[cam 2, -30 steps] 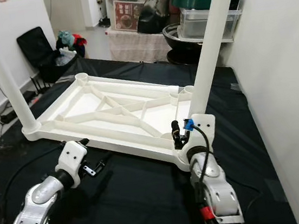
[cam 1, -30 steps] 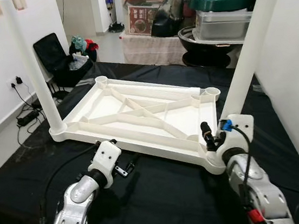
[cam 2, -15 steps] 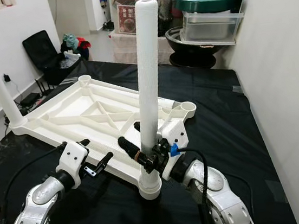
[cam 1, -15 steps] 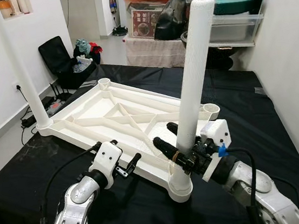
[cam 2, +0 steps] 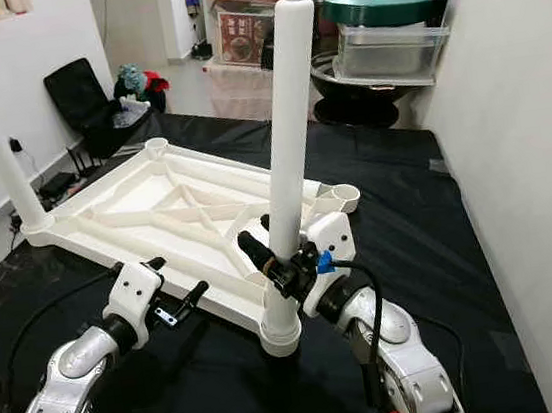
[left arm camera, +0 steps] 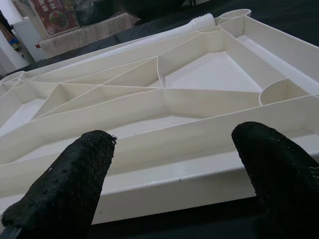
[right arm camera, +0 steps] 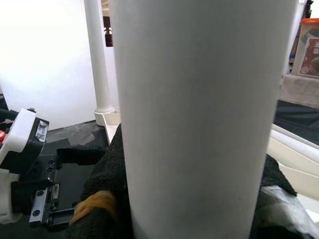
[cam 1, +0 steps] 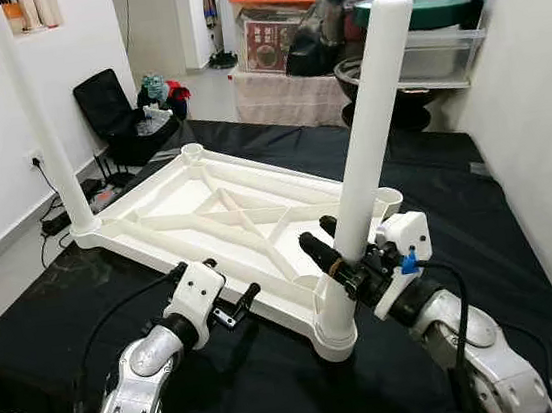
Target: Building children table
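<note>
A white plastic tabletop lies upside down on a black-covered table. One white leg stands in its near left corner socket. A second leg stands in the near right corner, leaning slightly right. My right gripper is shut on this leg just above its base, with a black finger on each side; the leg shows close up in the right wrist view. My left gripper is open just in front of the tabletop's near rim, holding nothing. Two corner sockets stand without legs.
Storage boxes and a green-lidded pot are stacked behind the table. A black bag and cables lie on the floor at the left. A white wall runs close along the right side.
My right gripper has closed round the base of the near right leg. That corner swung toward the middle, and the leg now leans less to the right. The left gripper has barely moved.
</note>
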Available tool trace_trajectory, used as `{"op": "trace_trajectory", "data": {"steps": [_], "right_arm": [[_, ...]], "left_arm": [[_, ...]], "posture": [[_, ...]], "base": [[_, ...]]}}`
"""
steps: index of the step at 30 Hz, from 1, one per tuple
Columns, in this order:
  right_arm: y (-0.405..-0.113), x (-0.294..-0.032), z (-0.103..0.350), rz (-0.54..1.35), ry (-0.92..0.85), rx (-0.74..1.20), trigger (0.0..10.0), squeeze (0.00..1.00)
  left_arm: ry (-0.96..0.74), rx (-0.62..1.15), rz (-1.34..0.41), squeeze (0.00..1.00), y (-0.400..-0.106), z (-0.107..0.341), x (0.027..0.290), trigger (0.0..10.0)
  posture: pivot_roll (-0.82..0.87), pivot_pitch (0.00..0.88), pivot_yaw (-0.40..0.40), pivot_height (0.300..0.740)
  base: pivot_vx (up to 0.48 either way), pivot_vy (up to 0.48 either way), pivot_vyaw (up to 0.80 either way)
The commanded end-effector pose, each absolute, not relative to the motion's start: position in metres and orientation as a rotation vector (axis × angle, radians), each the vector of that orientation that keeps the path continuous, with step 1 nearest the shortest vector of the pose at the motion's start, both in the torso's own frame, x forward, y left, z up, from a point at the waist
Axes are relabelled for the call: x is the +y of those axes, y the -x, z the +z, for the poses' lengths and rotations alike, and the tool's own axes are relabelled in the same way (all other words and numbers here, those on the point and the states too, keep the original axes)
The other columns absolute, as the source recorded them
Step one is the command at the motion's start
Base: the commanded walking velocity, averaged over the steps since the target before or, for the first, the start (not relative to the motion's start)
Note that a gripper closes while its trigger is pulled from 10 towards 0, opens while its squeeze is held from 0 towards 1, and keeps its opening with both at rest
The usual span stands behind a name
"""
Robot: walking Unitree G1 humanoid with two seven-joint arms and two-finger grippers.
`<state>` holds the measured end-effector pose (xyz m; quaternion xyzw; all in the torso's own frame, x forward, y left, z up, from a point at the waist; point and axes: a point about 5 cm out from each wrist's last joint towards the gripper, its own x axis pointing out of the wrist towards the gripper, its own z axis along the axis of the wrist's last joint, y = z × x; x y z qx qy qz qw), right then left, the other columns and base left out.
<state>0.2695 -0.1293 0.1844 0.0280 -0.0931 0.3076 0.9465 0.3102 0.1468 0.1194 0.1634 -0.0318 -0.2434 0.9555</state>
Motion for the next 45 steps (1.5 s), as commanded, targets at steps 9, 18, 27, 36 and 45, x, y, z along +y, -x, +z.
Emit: {"op": "trace_trajectory", "data": {"steps": [9, 18, 27, 36, 45], "right_arm": [[-0.301, -0.191, 0.144, -0.151, 0.070, 0.125, 0.0, 0.00], [-0.292, -0.178, 0.131, -0.288, 0.008, 0.156, 0.0, 0.00], [-0.301, -0.173, 0.138, -0.225, -0.022, 0.138, 10.0, 0.62], [-0.300, -0.146, 0.164, 0.126, -0.086, -0.009, 10.0, 0.00], [-0.260, -0.111, 0.182, 0.752, 0.031, -0.159, 9.8, 0.00]], "left_arm": [[-0.332, -0.056, -0.503, 0.00, -0.310, 0.116, 0.144, 10.0], [-0.334, -0.057, -0.509, 0.00, -0.309, 0.116, 0.142, 10.0], [-0.335, -0.057, -0.510, 0.00, -0.309, 0.116, 0.143, 10.0], [-0.335, -0.058, -0.510, 0.00, -0.309, 0.116, 0.143, 10.0], [-0.335, -0.060, -0.509, 0.00, -0.310, 0.117, 0.144, 10.0]], "posture": [[0.04, 0.000, -0.089, 0.740], [0.04, 0.000, -0.082, 0.740], [0.04, 0.000, -0.083, 0.740], [0.04, 0.000, -0.080, 0.740], [0.05, 0.000, -0.089, 0.740]], "base": [[0.000, 0.000, 0.00], [0.000, 0.000, 0.00], [0.000, 0.000, 0.00], [0.000, 0.000, 0.00], [0.000, 0.000, 0.00]]}}
